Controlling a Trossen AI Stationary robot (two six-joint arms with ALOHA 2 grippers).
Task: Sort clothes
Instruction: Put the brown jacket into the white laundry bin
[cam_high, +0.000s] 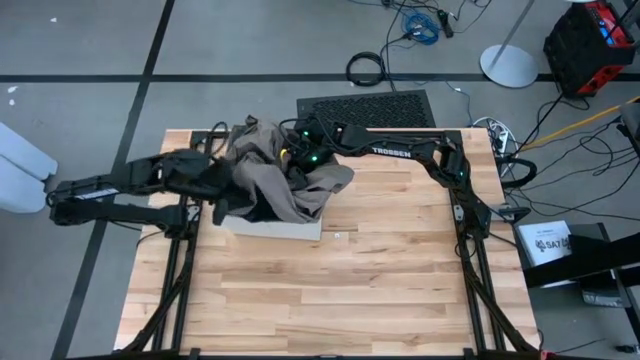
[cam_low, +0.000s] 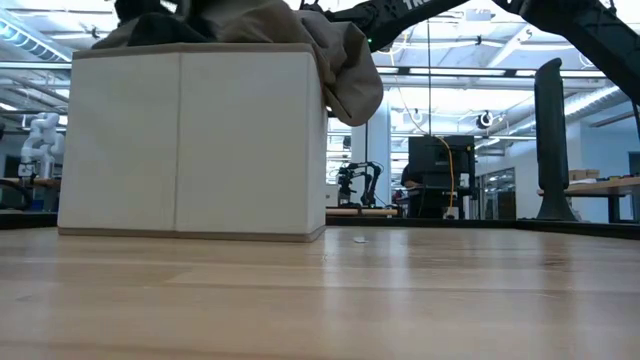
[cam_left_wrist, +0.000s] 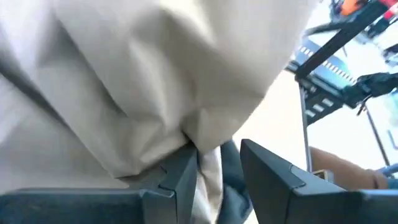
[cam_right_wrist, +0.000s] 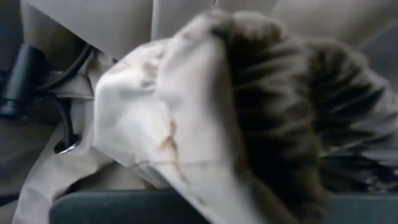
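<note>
The soft khaki-tan fabric garment (cam_high: 285, 175) lies heaped over the square beige box (cam_low: 190, 140) at the far-left part of the wooden surface (cam_high: 340, 290), one fold hanging over the box's right side. The left claw (cam_left_wrist: 217, 168), nearer, is at the cloth with its fingers part open. The right claw (cam_high: 300, 150) is clamped on the same cloth from the opposite side.

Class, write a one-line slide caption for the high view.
Both dark grippers, left and right, meet at a crumpled khaki-tan fabric garment draped over a square beige box on the wooden table.
</note>
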